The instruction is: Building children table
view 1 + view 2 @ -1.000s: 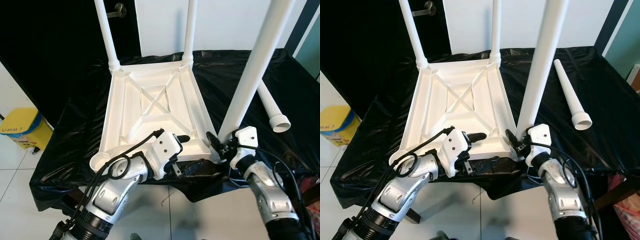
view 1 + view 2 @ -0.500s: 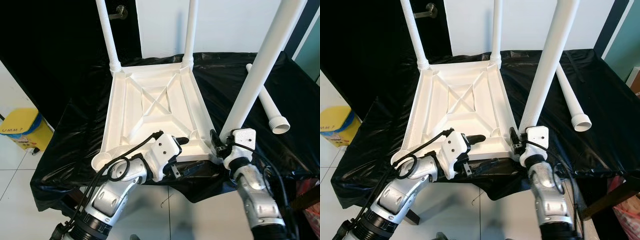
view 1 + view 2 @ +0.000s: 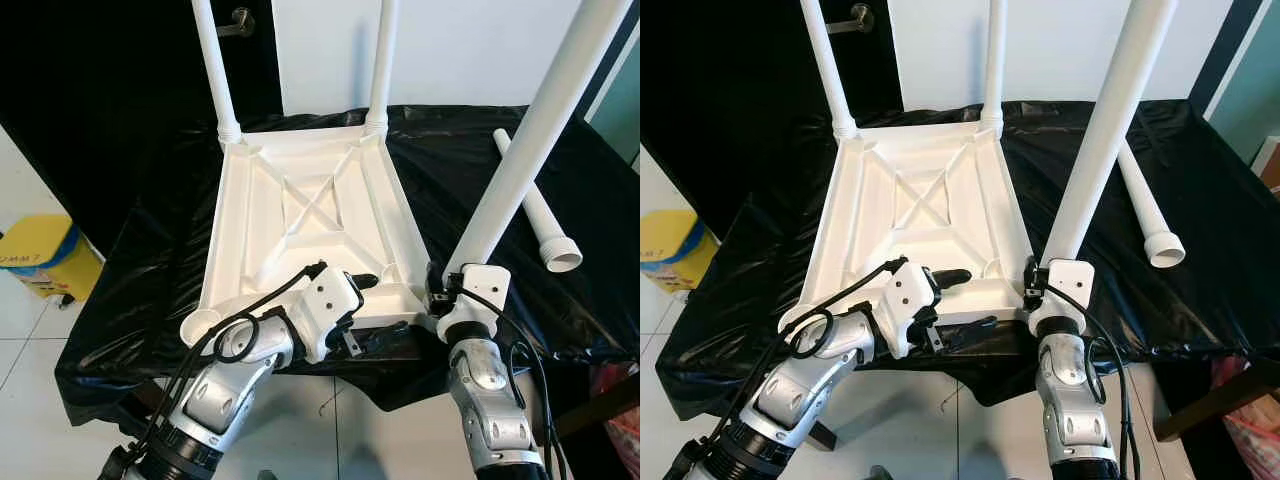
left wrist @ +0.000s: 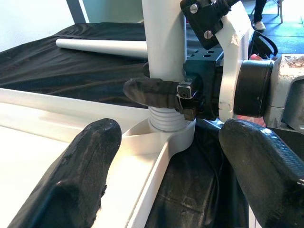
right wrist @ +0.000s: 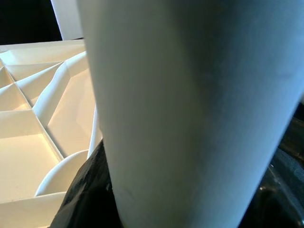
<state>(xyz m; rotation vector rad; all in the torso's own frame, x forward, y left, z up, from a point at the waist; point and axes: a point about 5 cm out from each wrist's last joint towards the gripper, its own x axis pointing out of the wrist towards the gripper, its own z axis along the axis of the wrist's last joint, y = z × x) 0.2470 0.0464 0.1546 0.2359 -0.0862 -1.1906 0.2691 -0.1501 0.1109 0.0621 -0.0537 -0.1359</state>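
White plastic is what the little table is made of, and its top [image 3: 300, 215] lies upside down on a tabletop [image 3: 470, 150] covered with a black sheet. Two legs already stand straight up at the far corners, the far left leg [image 3: 214, 65] and the far right leg [image 3: 381, 60]. The right gripper [image 3: 437, 290] has its jaws clamped on a third leg [image 3: 525, 150] down near its bottom end. That end sits in the near right corner hole [image 4: 164, 137], and the leg leans a bit to the right, so it does not look straight yet. The left gripper [image 3: 368, 312] hangs at the near edge of the top, with its jaws apart, one finger [image 4: 78, 178] over the white part and the other finger [image 4: 263, 159] out past the rim. It holds nothing. A fourth leg [image 3: 535, 205] lies flat on the black sheet, off to the right. The near left corner hole [image 3: 200, 322] has no leg in it. So I think about half the job is done. The third leg needs to be screwed in tight, and the fourth one still has to be picked up and put in.
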